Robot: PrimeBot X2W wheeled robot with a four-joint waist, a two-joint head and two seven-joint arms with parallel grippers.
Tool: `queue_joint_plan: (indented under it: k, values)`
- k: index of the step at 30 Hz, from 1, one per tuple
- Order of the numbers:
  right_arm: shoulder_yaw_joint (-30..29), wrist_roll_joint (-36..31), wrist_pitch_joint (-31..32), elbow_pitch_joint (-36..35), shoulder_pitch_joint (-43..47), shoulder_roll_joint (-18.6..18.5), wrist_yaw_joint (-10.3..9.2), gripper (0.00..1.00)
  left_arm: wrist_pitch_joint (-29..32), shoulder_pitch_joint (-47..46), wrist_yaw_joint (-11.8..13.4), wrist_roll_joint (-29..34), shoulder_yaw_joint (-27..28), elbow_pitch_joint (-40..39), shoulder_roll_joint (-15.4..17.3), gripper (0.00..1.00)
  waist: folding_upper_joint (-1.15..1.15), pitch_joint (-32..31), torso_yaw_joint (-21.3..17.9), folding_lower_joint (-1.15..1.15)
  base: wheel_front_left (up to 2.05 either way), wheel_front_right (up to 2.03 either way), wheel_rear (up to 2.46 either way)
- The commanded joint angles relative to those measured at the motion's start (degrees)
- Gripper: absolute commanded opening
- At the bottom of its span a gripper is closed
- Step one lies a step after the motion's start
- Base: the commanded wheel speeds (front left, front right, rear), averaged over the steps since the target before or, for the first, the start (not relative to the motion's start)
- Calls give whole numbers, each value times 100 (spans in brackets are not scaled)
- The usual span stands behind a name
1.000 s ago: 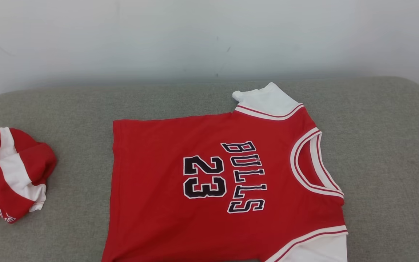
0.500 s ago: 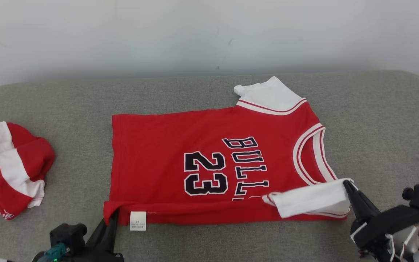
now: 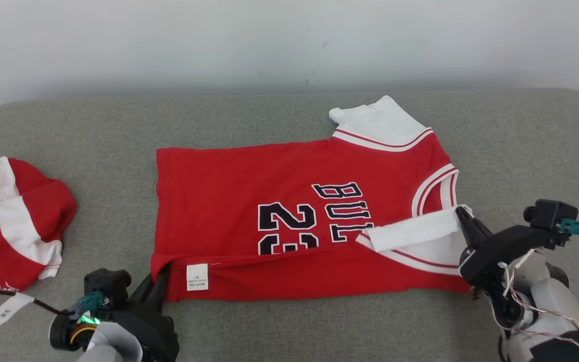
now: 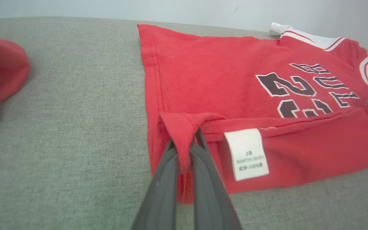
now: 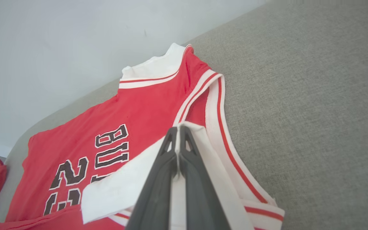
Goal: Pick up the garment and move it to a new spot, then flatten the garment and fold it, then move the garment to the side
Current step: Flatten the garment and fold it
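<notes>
The garment (image 3: 249, 201) is a red jersey with white sleeves and black "BULLS 23" lettering, spread on the grey cushion. Its near edge is folded up over the lettering, and a white care label (image 3: 197, 277) shows on the fold. My left gripper (image 3: 163, 278) is shut on the jersey's near hem corner (image 4: 184, 127), lifted a little off the cushion. My right gripper (image 3: 463, 215) is shut on the near white sleeve (image 5: 133, 188), held over the jersey's chest (image 5: 145, 115).
A second bundle of red and white cloth (image 3: 13, 226) lies at the cushion's left end, with the white tag (image 3: 5, 309) on my left arm's cable beside it. The grey cushion (image 3: 531, 151) ends at a pale wall (image 3: 269, 40) behind. Bare cushion lies right of the jersey.
Both grippers have carried the jersey's near edge further up over it, so the fold now hides the lower half of the lettering. The head camera has tilted down as well.
</notes>
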Motion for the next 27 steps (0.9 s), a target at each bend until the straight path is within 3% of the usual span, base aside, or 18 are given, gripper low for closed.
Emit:
queue_joint_plan:
  k: [1, 2, 3, 13, 20, 27]
  values:
    - [34, 10, -171, 117, -112, 36, 7, 0, -80, -106, -22, 68, 4, 97, -16, 19, -1, -3, 6, -1, 0, 0, 0]
    - [105, -9, -309, 223, -172, 27, 7, 33, -110, -153, -26, 90, -16, 180, -38, 71, -1, -9, 16, -1, 0, 0, 0]
    - [196, -21, -440, 304, -202, 16, 7, 100, -140, -187, -43, 95, -33, 260, -65, 100, -1, -19, 23, -1, 0, 0, 0]
    - [984, 200, -1637, 492, 104, -390, 7, 100, -521, 23, -115, 143, 61, 521, -218, 100, -1, -187, 32, -1, 0, 0, 0]
    - [1450, 115, -2054, 403, 531, -767, 7, 100, -556, 294, -103, 134, 127, 562, -304, 100, -1, -175, -25, -1, 0, 0, 0]
    - [1666, -10, -2204, 530, 624, -839, 7, 100, -563, 145, 16, 331, 192, 697, -302, 100, -1, -1, -136, -1, 0, 0, 0]
